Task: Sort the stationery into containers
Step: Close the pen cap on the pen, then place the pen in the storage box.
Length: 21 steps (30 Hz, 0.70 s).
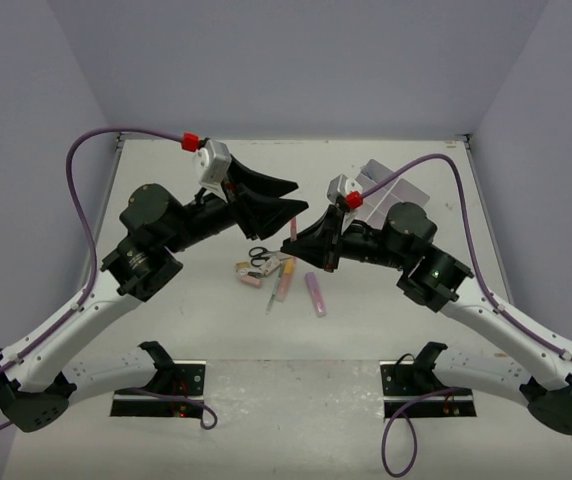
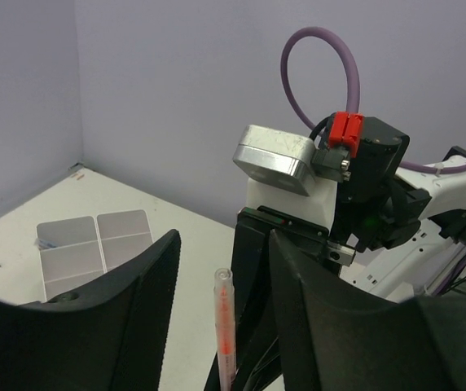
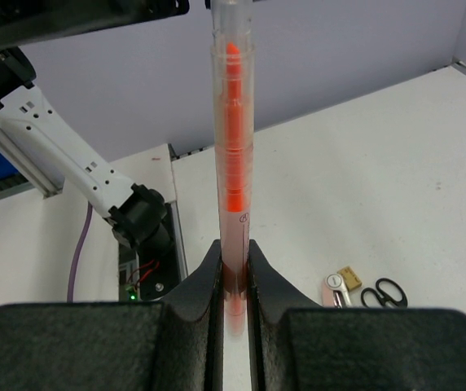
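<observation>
My right gripper (image 3: 233, 248) is shut on a clear orange marker (image 3: 232, 138) and holds it upright above the table. In the top view the right gripper (image 1: 298, 243) sits just over the pile, with the marker (image 1: 293, 229) sticking up from it. My left gripper (image 1: 301, 196) is open. In the left wrist view its fingers (image 2: 147, 293) flank the marker's top (image 2: 224, 322) without touching it. On the table lie black-handled scissors (image 1: 259, 257), an eraser (image 1: 248, 280), an orange-pink marker (image 1: 284, 280), a purple marker (image 1: 315, 293) and a thin grey pen (image 1: 271, 296). The white four-compartment box (image 2: 94, 248) stands at the back.
The box (image 1: 398, 186) is partly hidden behind the right arm in the top view. Purple cables loop over both arms. The scissors (image 3: 384, 292) and the eraser (image 3: 349, 277) show below the right gripper. Grey walls close in the table on three sides.
</observation>
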### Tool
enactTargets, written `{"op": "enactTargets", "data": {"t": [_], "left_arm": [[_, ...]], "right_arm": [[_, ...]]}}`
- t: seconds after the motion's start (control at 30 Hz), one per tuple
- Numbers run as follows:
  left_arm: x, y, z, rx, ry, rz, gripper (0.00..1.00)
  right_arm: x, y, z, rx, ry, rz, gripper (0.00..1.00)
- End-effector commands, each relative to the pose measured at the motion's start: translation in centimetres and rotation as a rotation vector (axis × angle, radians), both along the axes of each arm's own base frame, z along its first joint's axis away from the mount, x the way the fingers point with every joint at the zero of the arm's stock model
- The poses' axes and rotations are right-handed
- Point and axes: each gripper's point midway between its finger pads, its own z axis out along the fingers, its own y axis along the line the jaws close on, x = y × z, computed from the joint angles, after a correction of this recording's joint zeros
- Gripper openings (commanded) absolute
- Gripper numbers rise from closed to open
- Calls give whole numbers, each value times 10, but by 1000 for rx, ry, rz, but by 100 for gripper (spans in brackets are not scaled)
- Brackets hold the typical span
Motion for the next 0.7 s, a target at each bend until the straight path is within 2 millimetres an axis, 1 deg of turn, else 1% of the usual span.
{"op": "enactTargets", "data": {"t": [0.0, 0.17, 0.2, 0.23, 0.3, 0.47, 0.53, 0.57, 0.63, 0.67], "left_arm": [[3, -3, -15, 27, 25, -8, 36], [2, -5, -22, 38, 39, -20, 35], [2, -6, -23, 39, 40, -23, 31], [2, -6, -23, 37, 42, -27, 3], [1, -7, -25, 41, 45, -33, 0], [-2, -7, -26, 44, 43, -44, 0], [-3, -9, -30, 52, 52, -57, 0], [-3, -10, -35, 61, 61, -68, 0], [-4, -12, -39, 65, 71, -80, 0], [-4, -14, -48, 76, 89, -84, 0]], "right_arm": [[0, -6, 20, 36, -61, -24, 0], [0, -6, 21, 38, -61, -25, 0], [-1, -6, 21, 38, -62, -26, 0], [1, -6, 20, 36, -62, -32, 0], [2, -7, 21, 38, -63, -39, 0], [5, -9, 23, 49, -66, -68, 0], [9, -12, 29, 68, -69, -96, 0], [11, -12, 34, 86, -77, -108, 0], [16, -16, 46, 108, -88, -149, 0], [20, -17, 50, 112, -89, -168, 0]]}}
